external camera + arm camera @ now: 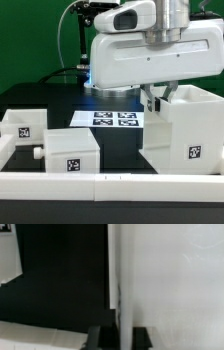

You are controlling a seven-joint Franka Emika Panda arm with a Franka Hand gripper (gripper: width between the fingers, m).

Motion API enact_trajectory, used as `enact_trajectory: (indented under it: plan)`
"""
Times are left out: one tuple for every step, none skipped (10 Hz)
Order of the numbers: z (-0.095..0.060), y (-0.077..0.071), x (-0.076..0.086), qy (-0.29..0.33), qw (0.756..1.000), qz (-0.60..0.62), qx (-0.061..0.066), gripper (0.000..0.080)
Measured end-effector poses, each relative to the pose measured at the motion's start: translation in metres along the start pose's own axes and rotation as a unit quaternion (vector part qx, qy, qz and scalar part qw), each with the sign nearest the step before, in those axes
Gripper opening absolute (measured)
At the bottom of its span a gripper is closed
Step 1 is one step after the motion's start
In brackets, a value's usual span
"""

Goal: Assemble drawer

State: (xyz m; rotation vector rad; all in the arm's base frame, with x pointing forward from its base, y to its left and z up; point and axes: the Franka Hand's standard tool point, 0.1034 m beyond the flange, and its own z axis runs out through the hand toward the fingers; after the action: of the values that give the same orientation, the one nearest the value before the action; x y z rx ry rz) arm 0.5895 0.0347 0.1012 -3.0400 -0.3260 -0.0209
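The drawer's tall white casing (190,140) stands on the black table at the exterior view's right, with a tag on its front face. My gripper (155,103) comes down from above onto the casing's left wall and is shut on that thin wall. In the wrist view the two dark fingers (100,337) stand on either side of the white wall edge, with the casing (170,280) filling one side. Two shallower white trays lie at the exterior view's left: one (70,150) nearer the front with a small knob, and one (22,125) behind it.
The marker board (115,118) lies flat on the table behind the trays, under the arm. A low white rail (110,185) runs along the table's front edge. Dark table shows between the trays and the casing.
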Motion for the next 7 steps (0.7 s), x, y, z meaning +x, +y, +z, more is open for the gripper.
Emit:
enact_trajectory:
  plan:
    - [0.0, -0.002, 0.003, 0.004, 0.998, 0.058, -0.001, 0.0035]
    - [0.001, -0.002, 0.005, 0.007, 0.995, 0.101, 0.004, 0.0035]
    - [0.001, -0.002, 0.008, 0.014, 0.991, 0.134, 0.01, 0.0035]
    - [0.001, -0.002, 0.01, 0.015, 0.99, 0.137, 0.01, 0.0035]
    - [0.001, -0.002, 0.015, 0.018, 0.989, 0.146, 0.009, 0.0035]
    - [0.001, -0.001, 0.02, 0.02, 0.987, 0.157, 0.008, 0.0036]
    - [0.001, 0.0, 0.022, 0.028, 0.987, 0.157, 0.006, 0.0036]
